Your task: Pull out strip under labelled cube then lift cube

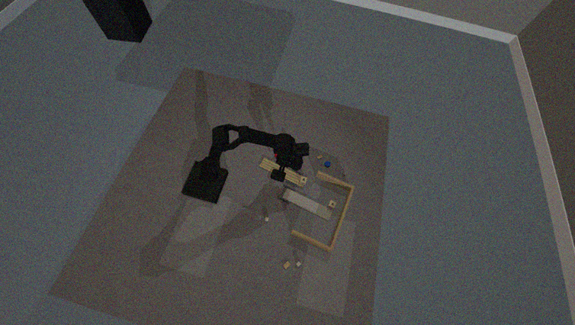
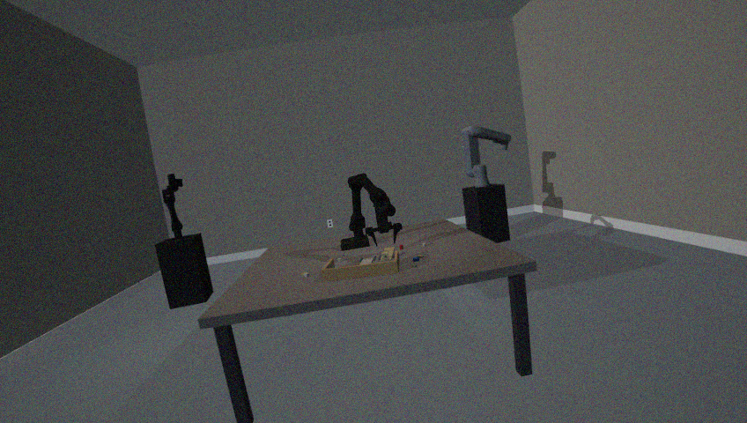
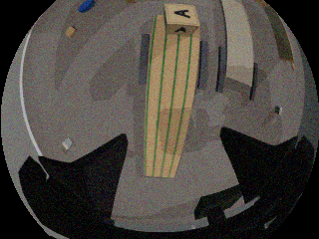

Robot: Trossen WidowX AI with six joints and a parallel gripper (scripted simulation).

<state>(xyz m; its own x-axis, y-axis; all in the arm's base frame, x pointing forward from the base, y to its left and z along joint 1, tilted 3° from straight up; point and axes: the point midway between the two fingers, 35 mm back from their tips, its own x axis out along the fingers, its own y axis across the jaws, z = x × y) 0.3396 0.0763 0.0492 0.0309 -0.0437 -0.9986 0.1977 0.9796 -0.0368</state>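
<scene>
A pale wooden cube [image 3: 181,20] [image 1: 303,180] with a black A rests on the far end of a light wooden band [image 3: 169,90] [image 1: 268,163]. Green lines run lengthwise along the band; whether it is one piece or several strips side by side I cannot tell. A second marked cube [image 1: 332,204] is by the far end of a whitish strip [image 1: 304,202] [image 3: 239,45]; its contact with the strip is unclear. My gripper [image 3: 175,135] [image 2: 385,243] is open and empty, its fingertips apart on both sides of the band's near part, above the table.
Low dark guides [image 3: 144,60] [image 3: 202,65] flank the band. A wooden wall [image 1: 342,217] [image 2: 361,270] encloses the far side. A blue piece [image 1: 327,164] [image 2: 415,259] [image 3: 86,6], a red piece [image 2: 401,247] and small blocks [image 1: 286,265] [image 1: 267,219] lie around.
</scene>
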